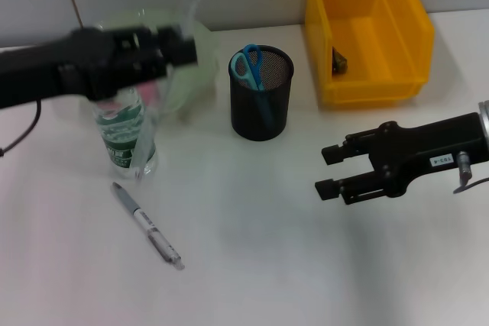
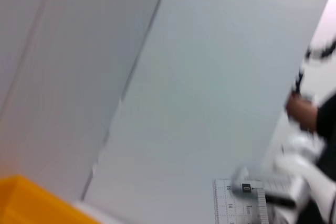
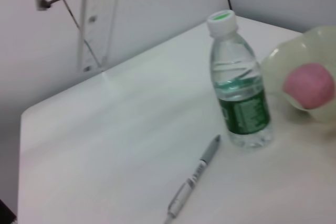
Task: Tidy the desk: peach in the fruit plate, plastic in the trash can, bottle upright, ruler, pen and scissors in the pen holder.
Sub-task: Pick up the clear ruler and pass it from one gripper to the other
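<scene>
My left gripper (image 1: 170, 47) hangs over the pale green fruit plate (image 1: 200, 51), shut on a clear ruler (image 1: 190, 4) that dangles in front of the upright water bottle (image 1: 126, 139). In the right wrist view the ruler (image 3: 97, 24) hangs free above the table. The left wrist view shows its marked end (image 2: 237, 203). A pink peach (image 3: 310, 85) lies in the plate (image 3: 283, 59). Blue scissors (image 1: 248, 66) stand in the black mesh pen holder (image 1: 262, 101). A grey pen (image 1: 147, 224) lies flat on the table. My right gripper (image 1: 328, 169) is open at the right, holding nothing.
A yellow bin (image 1: 367, 28) stands at the back right with a small dark thing (image 1: 338, 59) inside. A wall runs right behind the table. Bare table lies between the pen, the pen holder and my right gripper.
</scene>
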### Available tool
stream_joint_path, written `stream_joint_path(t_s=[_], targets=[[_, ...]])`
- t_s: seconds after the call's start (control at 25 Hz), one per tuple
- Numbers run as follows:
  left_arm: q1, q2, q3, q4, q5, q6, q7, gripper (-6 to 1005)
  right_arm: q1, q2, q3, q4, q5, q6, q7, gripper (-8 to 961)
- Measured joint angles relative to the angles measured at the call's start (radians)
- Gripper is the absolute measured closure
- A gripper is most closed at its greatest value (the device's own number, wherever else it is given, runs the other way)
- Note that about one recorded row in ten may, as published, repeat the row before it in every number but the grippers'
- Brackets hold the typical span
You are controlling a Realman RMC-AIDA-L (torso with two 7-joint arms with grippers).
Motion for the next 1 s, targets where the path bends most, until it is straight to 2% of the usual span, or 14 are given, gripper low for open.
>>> stream_joint_path(t_s=[0.04, 0.08, 0.2, 0.24, 0.44, 0.52, 0.68, 0.72, 0.76, 0.92, 0.96, 1.0], targets=[[0.001, 0.000, -0.002, -0.028, -0.027, -0.007, 0.027, 603, 0.000, 0.012, 0.000, 0.002, 0.001, -0.001, -0.018, 260], [0.001, 0.000, -0.002, -0.053, -0.046, -0.015, 0.048, 603, 0.000, 0.012, 0.000, 0.002, 0.001, -0.001, -0.018, 260], [0.003, -0.006, 0.010, -0.103, -0.101, -0.063, 0.133, 604, -0.003, 0.037, 0.000, 0.006, 0.014, -0.001, -0.053, 260], [0.012, -0.009, 0.043, -0.107, -0.140, -0.106, 0.178, 604, -0.002, 0.040, 0.000, 0.019, 0.021, -0.001, -0.064, 260], [0.023, -0.009, 0.100, -0.121, -0.214, -0.161, 0.239, 604, -0.002, 0.037, 0.012, 0.041, 0.028, 0.002, -0.076, 260], [0.030, -0.009, 0.170, -0.166, -0.345, -0.235, 0.357, 604, -0.011, 0.034, 0.042, 0.044, 0.028, 0.006, -0.088, 260], [0.030, -0.009, 0.265, -0.231, -0.508, -0.302, 0.525, 604, -0.022, 0.033, 0.095, 0.049, 0.028, 0.003, -0.110, 259], [0.030, -0.010, 0.337, -0.263, -0.608, -0.343, 0.637, 604, -0.028, 0.033, 0.125, 0.052, 0.028, 0.002, -0.126, 259], [0.030, -0.010, 0.337, -0.263, -0.608, -0.343, 0.637, 604, -0.028, 0.033, 0.125, 0.052, 0.028, 0.002, -0.126, 259], [0.027, -0.012, 0.498, -0.332, -0.843, -0.417, 0.864, 603, -0.033, 0.032, 0.141, 0.065, 0.028, 0.008, -0.150, 259], [0.027, -0.012, 0.498, -0.332, -0.843, -0.417, 0.864, 603, -0.033, 0.032, 0.141, 0.065, 0.028, 0.008, -0.150, 259], [0.021, -0.012, 0.583, -0.359, -0.964, -0.450, 0.973, 603, -0.032, 0.032, 0.142, 0.070, 0.028, 0.009, -0.154, 259]])
